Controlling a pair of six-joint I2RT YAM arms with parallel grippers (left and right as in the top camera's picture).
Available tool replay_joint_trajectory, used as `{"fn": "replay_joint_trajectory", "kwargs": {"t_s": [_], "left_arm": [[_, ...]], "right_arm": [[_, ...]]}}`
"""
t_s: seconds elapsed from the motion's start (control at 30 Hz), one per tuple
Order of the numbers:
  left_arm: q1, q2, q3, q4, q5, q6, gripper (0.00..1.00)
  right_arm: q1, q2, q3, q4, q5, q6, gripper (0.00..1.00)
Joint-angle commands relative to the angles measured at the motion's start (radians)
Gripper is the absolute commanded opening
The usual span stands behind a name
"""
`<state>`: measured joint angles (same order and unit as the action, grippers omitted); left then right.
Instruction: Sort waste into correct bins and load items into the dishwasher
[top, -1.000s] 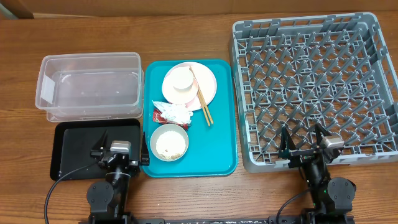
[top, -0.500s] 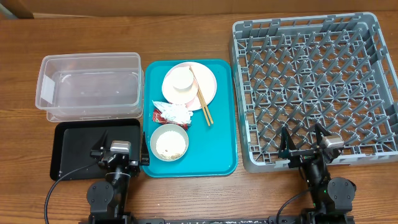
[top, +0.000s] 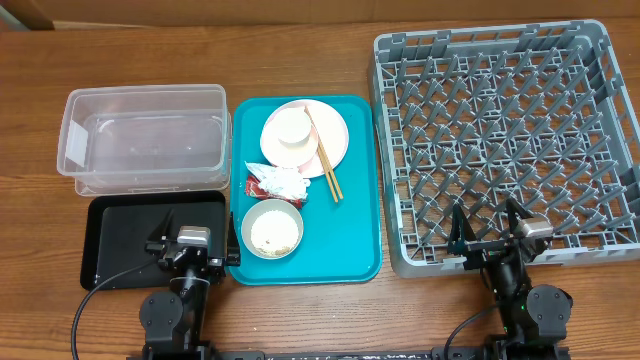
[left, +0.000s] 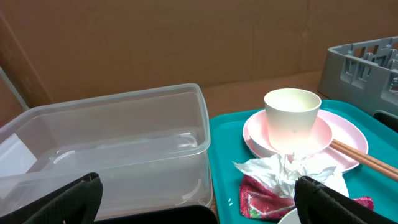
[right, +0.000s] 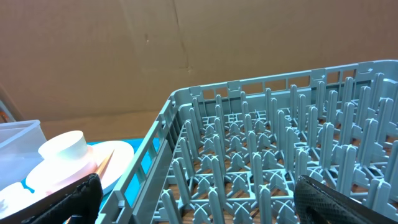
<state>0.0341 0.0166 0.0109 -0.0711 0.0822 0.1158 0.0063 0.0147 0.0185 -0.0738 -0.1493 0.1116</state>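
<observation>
- On the wooden counter (top: 300, 60), a teal tray (top: 355, 225) sits in the middle, with a clear tub (top: 145, 100) and a black tray (top: 125, 235) on its left and a grey dish rack (top: 490, 130) on its right.
- The clear tub lies at the far left side, and the black tray lies just in front of it, nearer the arms; both have nothing in them.
- A pink plate (top: 338, 135) rests at the far end of the teal tray, with a white cup (top: 290, 128) standing on it.
- A pair of chopsticks (top: 327, 165) lies slanted across the right edge of the plate, its near end on the teal tray.
- A crumpled napkin (top: 285, 182) lies just in front of the plate, touching a red-and-white wrapper (top: 256, 186) on its left.
- A pale bowl (top: 272, 228) sits near the front of the teal tray, below the napkin; something whitish lies inside it, too small to make out.
- The dish rack holds no dishes.
- The left end effector (top: 197, 242) hangs over the right part of the black tray, beside the teal tray's edge, its fingers spread wide and gripping nothing.
- The right end effector (top: 485, 235) sits at the near edge of the dish rack, its fingers likewise spread wide and empty.
- In the left wrist view, the tub (left: 124, 124) and the cup (left: 292, 115) lie ahead.
</observation>
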Motion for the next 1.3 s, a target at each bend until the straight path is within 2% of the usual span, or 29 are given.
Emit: {"fn": "replay_joint_trajectory", "kwargs": {"t_s": [0.0, 0.97, 1.1, 1.27], "left_arm": [[0.003, -0.012, -0.006, 0.0, -0.007, 0.023, 1.0], [0.003, -0.012, -0.006, 0.0, -0.007, 0.023, 1.0], [0.003, -0.012, -0.006, 0.068, -0.011, 0.048, 1.0], [0.003, -0.011, -0.006, 0.003, -0.012, 0.051, 1.0]], "right_arm": [[-0.002, -0.012, -0.011, 0.007, 0.003, 0.001, 1.0], [-0.002, -0.012, -0.011, 0.007, 0.003, 0.001, 1.0], [-0.002, -0.012, -0.011, 0.007, 0.003, 0.001, 1.0], [-0.002, -0.012, -0.011, 0.007, 0.003, 0.001, 1.0]]}}
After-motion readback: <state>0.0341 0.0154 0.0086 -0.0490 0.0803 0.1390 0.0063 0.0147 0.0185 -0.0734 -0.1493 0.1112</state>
